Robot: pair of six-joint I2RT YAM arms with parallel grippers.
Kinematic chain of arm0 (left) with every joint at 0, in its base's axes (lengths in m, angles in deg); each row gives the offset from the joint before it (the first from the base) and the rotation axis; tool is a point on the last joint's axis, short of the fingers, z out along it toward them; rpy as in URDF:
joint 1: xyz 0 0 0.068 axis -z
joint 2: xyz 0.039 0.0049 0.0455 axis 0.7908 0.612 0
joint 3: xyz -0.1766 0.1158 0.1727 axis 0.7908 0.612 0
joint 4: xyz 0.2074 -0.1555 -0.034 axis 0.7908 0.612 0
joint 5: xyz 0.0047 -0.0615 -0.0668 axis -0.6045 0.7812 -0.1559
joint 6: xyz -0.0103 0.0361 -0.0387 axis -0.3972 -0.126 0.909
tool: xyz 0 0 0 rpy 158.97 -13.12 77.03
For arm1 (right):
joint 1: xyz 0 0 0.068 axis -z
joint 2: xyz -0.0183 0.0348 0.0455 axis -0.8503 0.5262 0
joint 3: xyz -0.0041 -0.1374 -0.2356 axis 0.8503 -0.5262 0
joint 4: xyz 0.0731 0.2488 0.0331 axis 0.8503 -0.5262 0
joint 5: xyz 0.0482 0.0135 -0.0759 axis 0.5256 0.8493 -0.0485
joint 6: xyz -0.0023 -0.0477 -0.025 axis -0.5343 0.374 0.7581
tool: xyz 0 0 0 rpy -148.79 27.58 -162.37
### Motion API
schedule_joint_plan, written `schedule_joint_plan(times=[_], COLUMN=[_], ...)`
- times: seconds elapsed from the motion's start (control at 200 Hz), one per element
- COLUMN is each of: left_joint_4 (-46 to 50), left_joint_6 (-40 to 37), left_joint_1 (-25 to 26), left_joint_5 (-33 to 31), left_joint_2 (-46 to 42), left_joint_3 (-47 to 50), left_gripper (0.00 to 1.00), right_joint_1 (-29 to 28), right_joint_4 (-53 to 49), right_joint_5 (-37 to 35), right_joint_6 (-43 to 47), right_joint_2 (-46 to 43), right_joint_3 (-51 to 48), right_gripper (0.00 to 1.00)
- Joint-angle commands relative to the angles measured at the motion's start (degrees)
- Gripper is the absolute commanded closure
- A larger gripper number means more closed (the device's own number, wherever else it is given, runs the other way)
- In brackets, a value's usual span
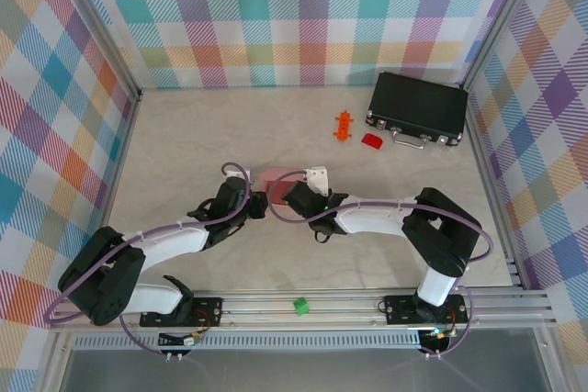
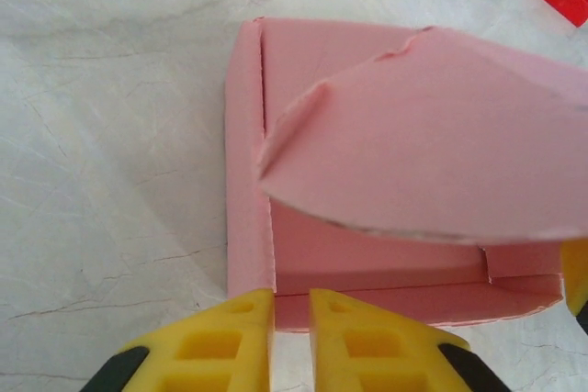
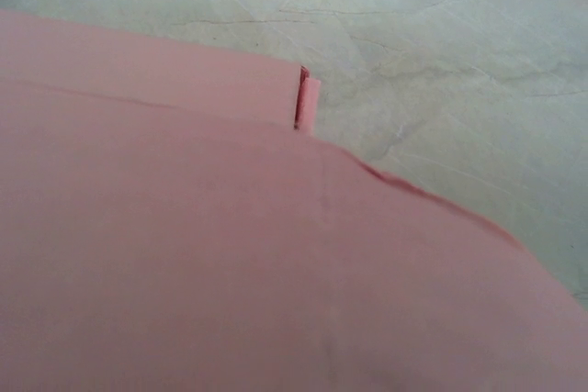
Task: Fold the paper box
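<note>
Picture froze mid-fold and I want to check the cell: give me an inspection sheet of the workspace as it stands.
Surface: pale marbled tabletop, flat, only veining seen.
Job's things: paper box, side walls up; its lid flap is raised over the opening, not tucked.
Clutter: black case, orange toy piece and red block at far right; green block on the aluminium front rail.
Grippers: left claw nearly closed at the box's near wall, grip uncertain; right claw at the box, state hidden.
Cables: purple cables loop along both arms, none on the box.
Surroundings: plaid panels on three sides.
</note>
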Motion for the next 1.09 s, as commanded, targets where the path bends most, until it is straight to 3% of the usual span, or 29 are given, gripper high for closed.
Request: schedule_joint_plan(times=[0.0, 0.725, 1.09], left_joint_4=[1.0, 4.0, 4.9], left_joint_6=[-1.1, -3.5, -3.8], left_joint_1=[0.6, 0.6, 0.6], left_joint_5=[-1.1, 0.7, 1.3], left_joint_2=[-2.1, -8.9, -10.7], left_joint_3=[1.4, 4.9, 5.8], left_gripper=[0.8, 0.67, 0.65], right_joint_1=[-0.6, -1.9, -2.1], right_joint_4=[-1.3, -3.9, -4.7], right_joint_5=[-1.6, -1.8, -1.8], right_joint_6=[-1.1, -2.7, -3.4], right_joint_2=[-1.2, -2.6, -3.8], right_joint_3=[-1.0, -1.6, -3.3], right_gripper=[0.64, 0.44, 0.42])
